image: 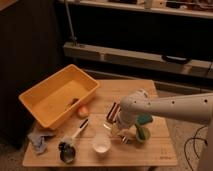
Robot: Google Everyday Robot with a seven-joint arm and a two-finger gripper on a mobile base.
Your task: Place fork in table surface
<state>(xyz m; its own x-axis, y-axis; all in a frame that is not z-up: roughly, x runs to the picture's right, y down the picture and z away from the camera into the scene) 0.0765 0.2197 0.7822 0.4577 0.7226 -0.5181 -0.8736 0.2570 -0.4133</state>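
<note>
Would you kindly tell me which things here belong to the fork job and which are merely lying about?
Job: fork, between the white cup and the green object; table surface; gripper, low over the table beside the fork.
Lying about: white cup; green object; yellow bin; orange ball; black-and-white utensil; blue cloth.
</note>
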